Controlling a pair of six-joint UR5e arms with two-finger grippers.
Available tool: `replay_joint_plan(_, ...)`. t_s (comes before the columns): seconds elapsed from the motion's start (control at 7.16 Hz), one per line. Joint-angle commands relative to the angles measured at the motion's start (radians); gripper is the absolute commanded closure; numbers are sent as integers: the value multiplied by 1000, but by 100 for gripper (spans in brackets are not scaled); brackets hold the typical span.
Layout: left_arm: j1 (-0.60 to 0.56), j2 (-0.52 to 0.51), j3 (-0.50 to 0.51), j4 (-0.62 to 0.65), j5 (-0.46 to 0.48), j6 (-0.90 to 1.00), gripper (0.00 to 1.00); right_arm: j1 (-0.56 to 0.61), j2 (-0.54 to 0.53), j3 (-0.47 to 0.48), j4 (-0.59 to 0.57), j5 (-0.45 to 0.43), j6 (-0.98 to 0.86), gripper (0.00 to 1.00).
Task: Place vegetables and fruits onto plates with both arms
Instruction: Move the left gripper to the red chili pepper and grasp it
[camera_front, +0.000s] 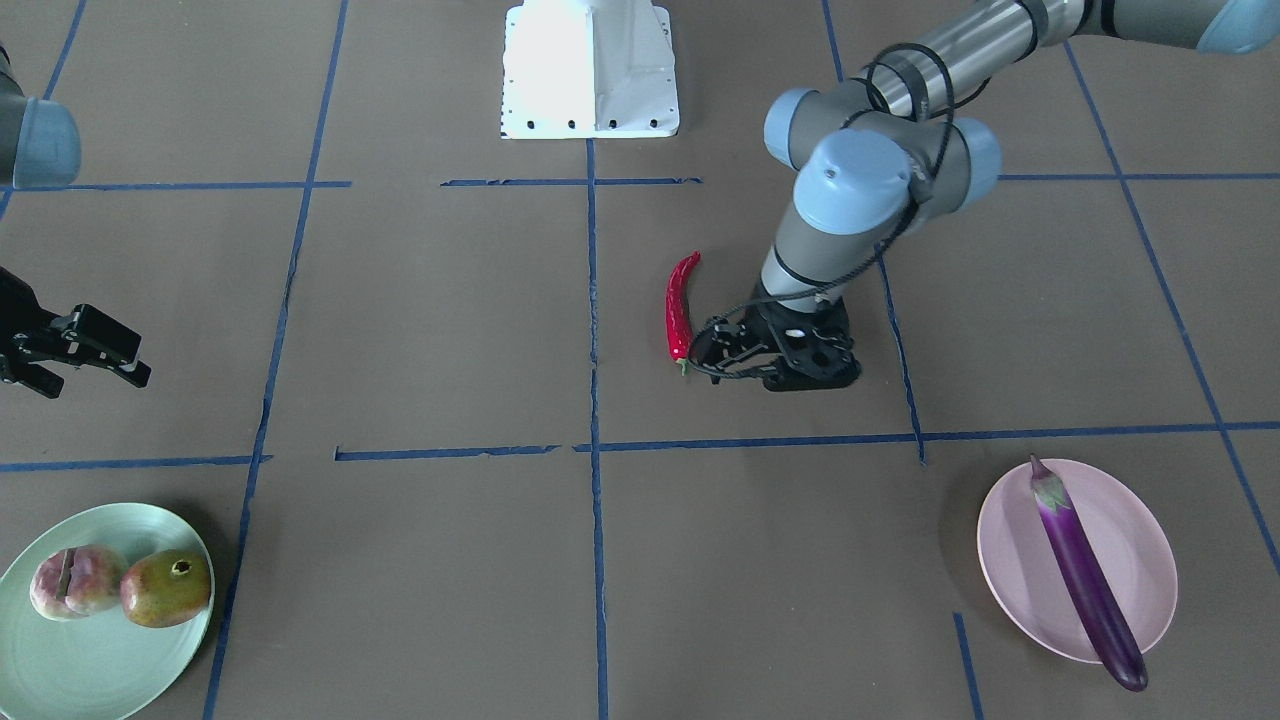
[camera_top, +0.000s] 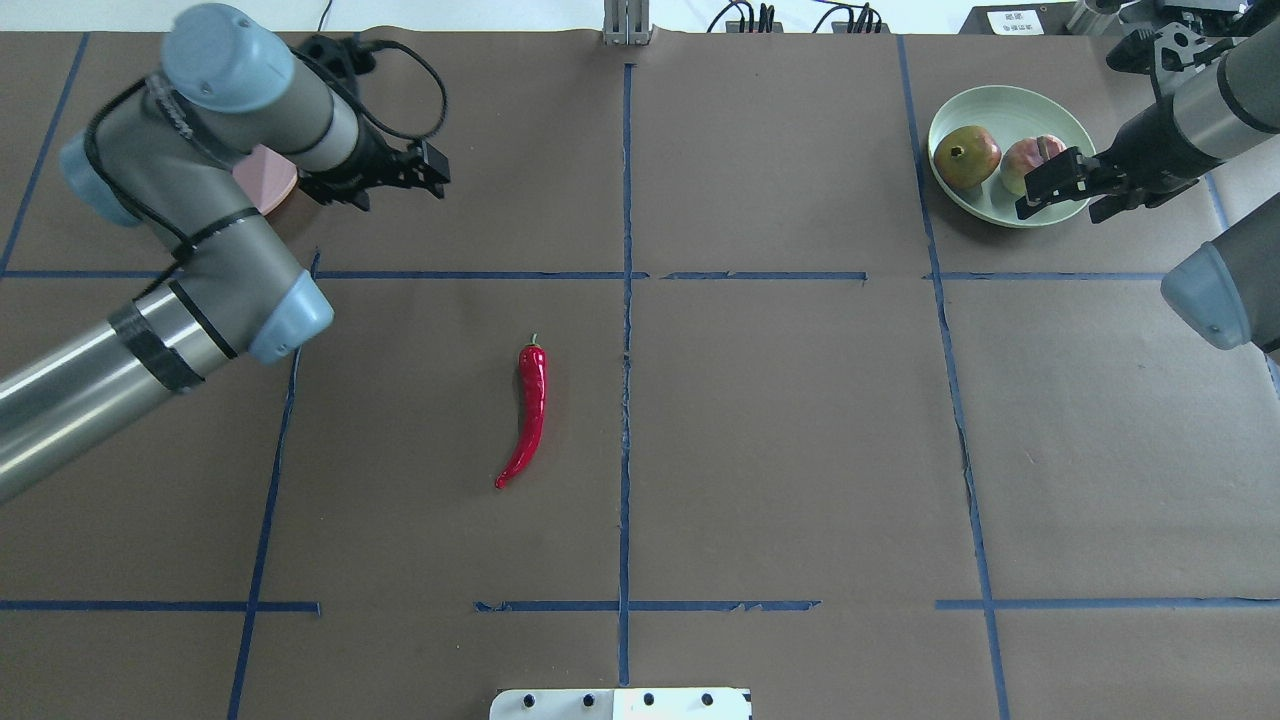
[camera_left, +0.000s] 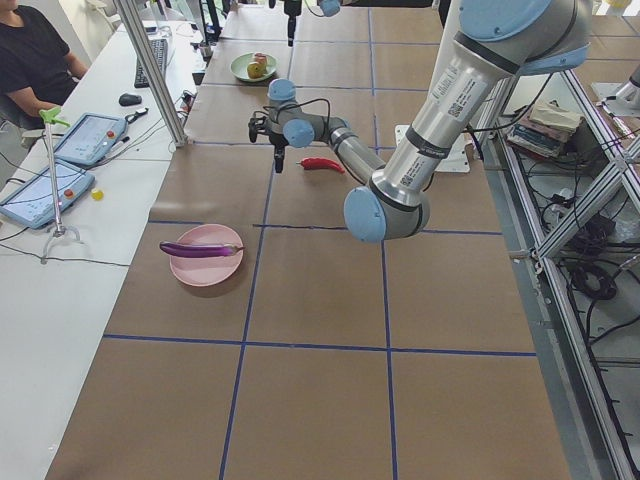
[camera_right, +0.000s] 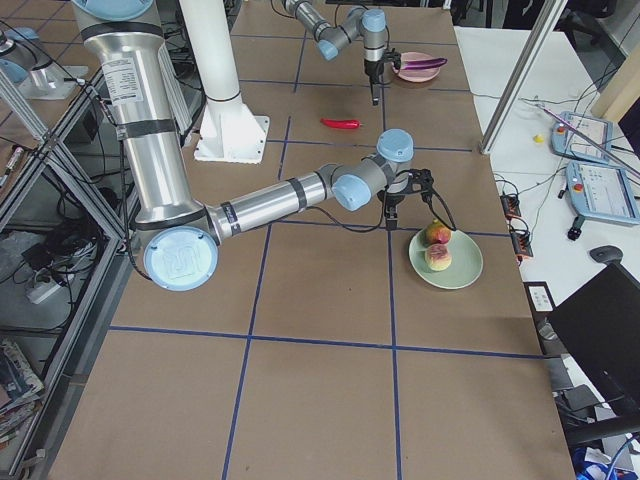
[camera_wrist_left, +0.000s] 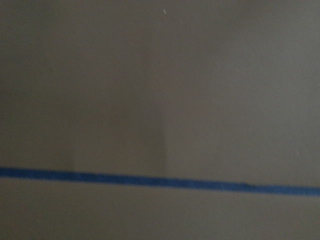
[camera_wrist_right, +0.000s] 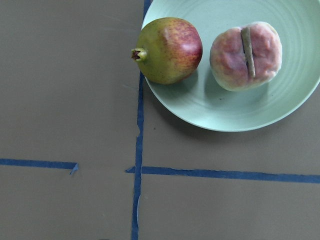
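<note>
Bench (camera_top: 800, 450) covered in brown paper and marked off with blue tape, with a robot arm at either end. One red chili (camera_top: 532, 415) lies loose near the middle, just left of the centre line. It is the only produce not on a plate.

In the far left corner the eggplant (camera_front: 1085, 575) lies across the pink plate (camera_front: 1130, 540), its tip overhanging the rim. In the far right corner the mint plate (camera_wrist_right: 235, 110) holds both fruits side by side, the red-green one (camera_wrist_right: 169, 50) and the pink one (camera_wrist_right: 245, 55).

The left gripper (camera_top: 385, 183) hangs raised above the bench, near the chili but off toward the far left corner. Its fingers are spread and hold nothing. Its wrist camera shows only bare paper and a tape line (camera_wrist_left: 150, 181), so it is not over the chili yet. The right gripper (camera_top: 1065, 200) hovers by the near rim of the mint plate, fingers wide and empty.

The step in hand appears to be the left arm fetching the chili. To do it well:
- Centre the gripper over the thick middle of the chili.
- Turn the fingers to straddle its narrow width, not its length.
- Go low enough to catch the sides before closing gently. The skin is glossy and the body curved, so it may roll or slip.
- Set it on bare pink plate beside the eggplant, clear of the rim.
</note>
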Motion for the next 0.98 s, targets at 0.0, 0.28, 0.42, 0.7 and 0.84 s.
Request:
replay_joint_plan(0.0, 128, -26, -20, 57, 67, 2, 5, 8, -27, 19, -4, -2, -7, 0)
replay_joint_plan(0.28, 131, -24, 12, 51, 77, 31, 6, 8, -31, 25, -4, -2, -7, 0)
replay_joint_plan(0.42, 139, -67, 66, 46, 89, 34, 8, 8, -31, 27, -4, -2, -7, 0)
replay_joint_plan(0.7, 140, -73, 76, 47, 91, 29, 44, 7, -31, 27, -4, -2, -7, 0)
replay_joint_plan(0.84, 139, -70, 60, 51, 89, 29, 93, 5, -33, 27, -3, -2, -7, 0)
